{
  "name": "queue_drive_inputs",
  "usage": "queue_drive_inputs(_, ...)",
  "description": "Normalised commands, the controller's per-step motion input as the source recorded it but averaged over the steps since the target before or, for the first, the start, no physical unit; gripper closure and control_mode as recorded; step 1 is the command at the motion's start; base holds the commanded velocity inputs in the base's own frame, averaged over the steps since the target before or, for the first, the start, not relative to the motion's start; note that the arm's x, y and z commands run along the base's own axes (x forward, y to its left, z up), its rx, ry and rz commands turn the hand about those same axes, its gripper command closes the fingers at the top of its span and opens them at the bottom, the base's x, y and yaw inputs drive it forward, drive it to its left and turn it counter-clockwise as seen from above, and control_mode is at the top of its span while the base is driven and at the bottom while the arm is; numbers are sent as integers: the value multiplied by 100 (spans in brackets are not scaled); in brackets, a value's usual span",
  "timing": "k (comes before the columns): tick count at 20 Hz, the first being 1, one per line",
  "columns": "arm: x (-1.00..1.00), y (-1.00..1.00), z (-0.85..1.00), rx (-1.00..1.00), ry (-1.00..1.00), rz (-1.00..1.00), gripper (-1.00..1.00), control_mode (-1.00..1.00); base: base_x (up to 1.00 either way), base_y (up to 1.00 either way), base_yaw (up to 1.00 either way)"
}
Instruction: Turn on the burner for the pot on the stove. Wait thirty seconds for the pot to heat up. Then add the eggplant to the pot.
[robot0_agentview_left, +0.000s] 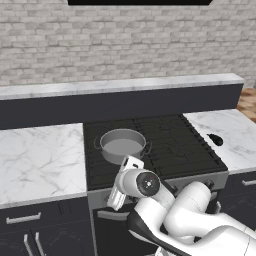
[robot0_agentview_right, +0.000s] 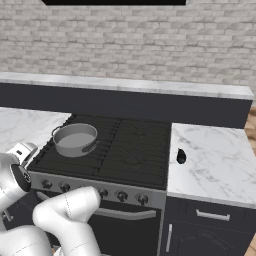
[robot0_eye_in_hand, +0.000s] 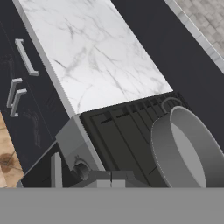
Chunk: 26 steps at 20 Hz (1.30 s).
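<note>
Pot sits on the stove at its front-left burner; your gripper, fingers pressed together and holding nothing, hangs at the front strip's left-end knob, presumably to turn it; eggplant waits on the right counter, near the stove-side edge.

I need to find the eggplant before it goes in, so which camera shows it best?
The right base view: the eggplant lies unobstructed on the marble counter beside the stove. The left base view shows it about as large, near the picture's right side.
</note>
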Motion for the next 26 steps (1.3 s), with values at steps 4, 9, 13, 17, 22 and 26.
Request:
queue_drive_inputs(4, 0, 0, 0, 0, 0, 0, 100, -100, 0, 0, 0)
queue_drive_inputs(9, 0, 0, 0, 0, 0, 0, 100, -100, 0, 0, 0)
queue_drive_inputs(13, 0, 0, 0, 0, 0, 0, 100, -100, 0, 0, 0)
queue_drive_inputs(17, 0, 0, 0, 0, 0, 0, 100, -100, 0, 0, 0)
queue_drive_inputs(22, 0, 0, 0, 0, 0, 0, 100, -100, 0, 0, 0)
queue_drive_inputs(26, 0, 0, 0, 0, 0, 0, 100, -100, 0, 0, 0)
